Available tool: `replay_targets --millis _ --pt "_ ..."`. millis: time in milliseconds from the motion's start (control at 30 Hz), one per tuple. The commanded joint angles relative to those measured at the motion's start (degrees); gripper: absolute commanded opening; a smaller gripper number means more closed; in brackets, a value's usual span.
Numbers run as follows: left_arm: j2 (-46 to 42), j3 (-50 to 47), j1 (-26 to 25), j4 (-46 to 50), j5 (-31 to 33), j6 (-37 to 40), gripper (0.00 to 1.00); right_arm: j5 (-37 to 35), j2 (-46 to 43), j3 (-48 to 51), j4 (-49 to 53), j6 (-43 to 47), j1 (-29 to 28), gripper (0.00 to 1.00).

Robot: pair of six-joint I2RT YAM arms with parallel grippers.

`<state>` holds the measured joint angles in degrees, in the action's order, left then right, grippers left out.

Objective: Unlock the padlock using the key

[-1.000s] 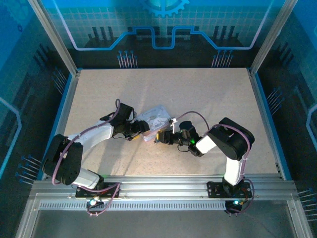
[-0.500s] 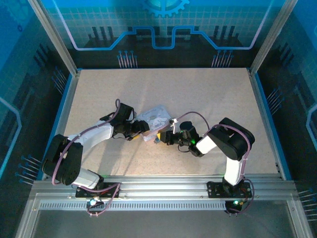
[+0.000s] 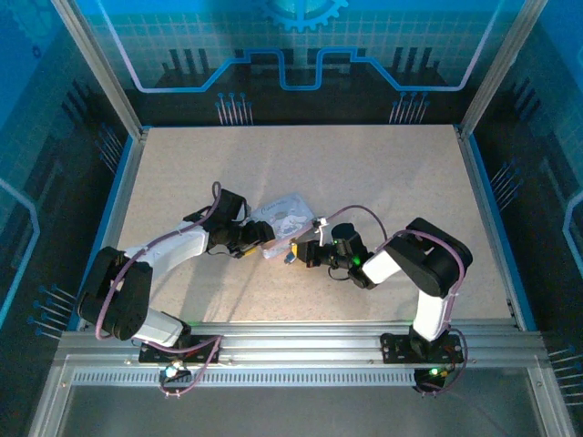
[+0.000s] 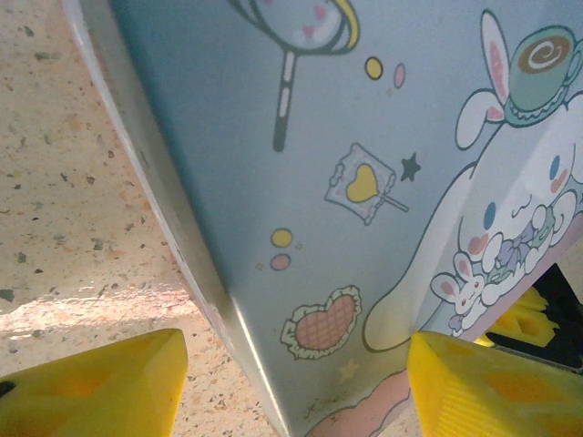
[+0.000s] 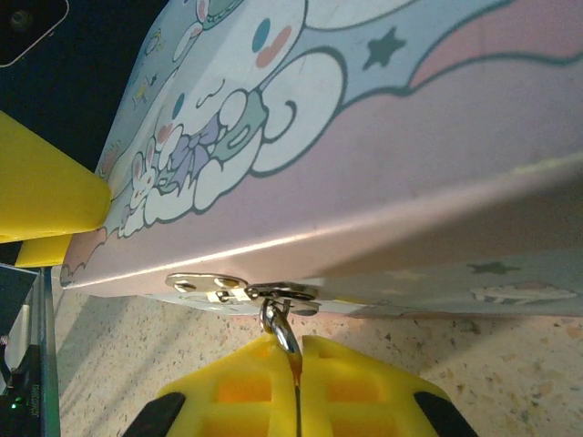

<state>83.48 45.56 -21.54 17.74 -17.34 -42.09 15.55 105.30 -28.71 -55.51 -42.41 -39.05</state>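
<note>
While my left jaws sit wide open astride the tin (image 4: 364, 137), my right jaws are pinched shut on the padlock (image 5: 281, 331) hanging from its hasp (image 5: 215, 284).

Table (image 3: 364, 173): pale, speckled top, edged in blue with metal rails.
On it: one tin (image 3: 290, 217), pastel blue and pink, printed with a cartoon rabbit, sweets and stars.
Tin position: near the middle, a little left of centre, turned at an angle to the edges.
</note>
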Motion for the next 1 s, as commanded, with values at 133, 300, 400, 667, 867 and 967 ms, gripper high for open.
replay_targets --millis 133,300,400,667,867,967 --pt "-1.3 -1.1 -0.3 3.5 1.2 -0.5 0.66 -1.7 -3.0 1.2 0.8 -0.9 -0.5 0.08" --pt "-1.5 -1.8 -0.3 3.3 1.2 -0.7 0.66 -2.0 -4.4 1.3 0.4 -2.4 0.0 0.08" --pt "-1.7 -2.2 -0.3 3.3 1.2 -0.7 0.66 -2.1 -5.4 1.3 0.5 -2.9 0.4 0.08" --pt "-1.8 -2.8 -0.3 2.9 1.1 -1.1 0.66 -2.7 -8.7 1.5 2.9 -3.3 2.1 0.08" --pt "-2.0 -3.1 -0.3 2.9 1.0 -1.2 0.66 -2.5 -10.0 1.6 4.4 -4.4 3.3 0.08" --pt "-2.3 -3.0 -0.3 2.9 1.0 -1.3 0.66 -2.8 -11.3 1.9 5.8 -3.9 3.6 0.08"
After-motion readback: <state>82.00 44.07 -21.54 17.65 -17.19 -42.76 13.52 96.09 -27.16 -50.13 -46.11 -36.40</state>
